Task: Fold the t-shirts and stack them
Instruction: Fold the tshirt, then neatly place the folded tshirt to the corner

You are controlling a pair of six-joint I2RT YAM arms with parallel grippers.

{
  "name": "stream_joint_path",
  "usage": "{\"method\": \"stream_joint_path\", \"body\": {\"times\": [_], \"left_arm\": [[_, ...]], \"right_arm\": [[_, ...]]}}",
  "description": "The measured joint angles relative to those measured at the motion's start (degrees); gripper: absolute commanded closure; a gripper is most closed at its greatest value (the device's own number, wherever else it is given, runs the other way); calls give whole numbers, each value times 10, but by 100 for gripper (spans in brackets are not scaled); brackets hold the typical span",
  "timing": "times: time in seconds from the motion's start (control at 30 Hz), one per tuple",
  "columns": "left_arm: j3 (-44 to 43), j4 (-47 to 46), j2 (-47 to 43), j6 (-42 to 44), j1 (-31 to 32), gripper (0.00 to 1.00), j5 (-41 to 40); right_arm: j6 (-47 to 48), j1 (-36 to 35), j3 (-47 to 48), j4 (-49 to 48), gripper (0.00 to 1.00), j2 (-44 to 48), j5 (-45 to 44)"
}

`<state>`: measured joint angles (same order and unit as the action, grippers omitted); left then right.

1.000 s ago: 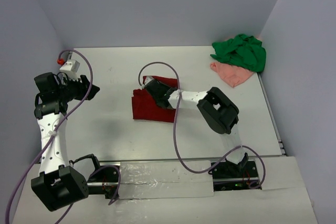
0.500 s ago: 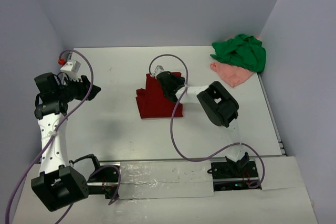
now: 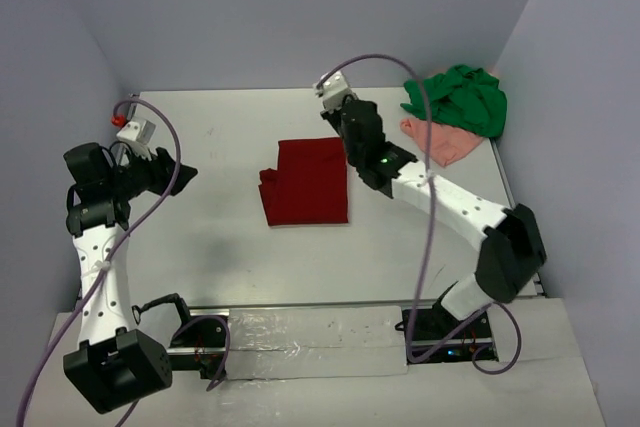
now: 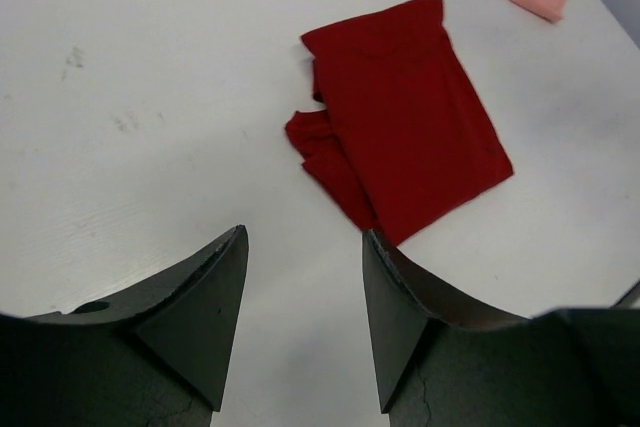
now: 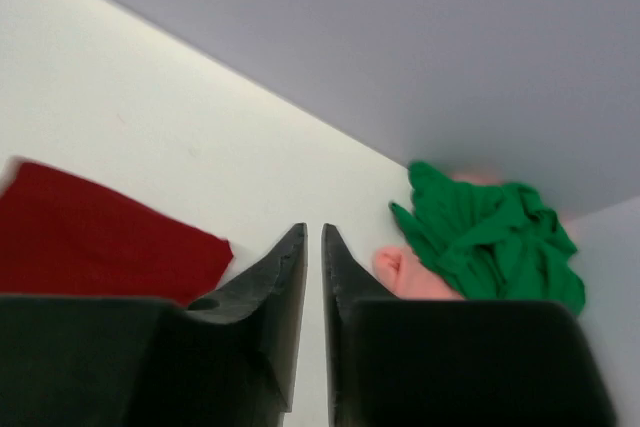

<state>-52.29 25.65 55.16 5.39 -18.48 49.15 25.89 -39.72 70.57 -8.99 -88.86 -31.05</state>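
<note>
Right gripper (image 5: 312,237) has lifted off the dark red t-shirt (image 3: 308,180) and swung toward the table's (image 3: 220,237) far edge, its fingers a crack apart and gripping nothing. The shirt lies folded flat mid-table, just nearside-left of that gripper, but it was released with folding still to be done. The green t-shirt (image 3: 462,97) and pink t-shirt (image 3: 440,142) wait crumpled in the far right corner — probably for later. The left gripper (image 4: 304,235) hovers open and empty by the left edge.

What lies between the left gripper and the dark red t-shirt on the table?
Only bare table lies between the left gripper and the dark red t-shirt. The left wrist view shows this stretch plainly.
</note>
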Motion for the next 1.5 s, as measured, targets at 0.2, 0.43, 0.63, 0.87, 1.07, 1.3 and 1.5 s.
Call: {"method": "stream_joint_path", "body": {"times": [0.2,0.43,0.63,0.87,1.07,1.3,1.5], "left_arm": [[4,-12,13,5,50,43,55],[-30,-56,155,5,270,48,13],[-95,-102,336,-10,362,53,-25],[-171,-134,492,-33,443,59,-74],[-228,-146,556,-51,484,85,-111],[-318,-129,637,-91,503,100,-185],[-357,-82,688,-124,502,100,-240]], "right_arm": [[-51,0,2,97,10,134,96],[-50,9,-89,146,9,313,111],[-57,79,-131,160,9,416,138],[-80,144,-137,181,9,429,174],[-92,162,-148,205,9,424,191],[-100,177,-148,210,9,428,202],[-100,183,-144,226,8,448,202]]}}
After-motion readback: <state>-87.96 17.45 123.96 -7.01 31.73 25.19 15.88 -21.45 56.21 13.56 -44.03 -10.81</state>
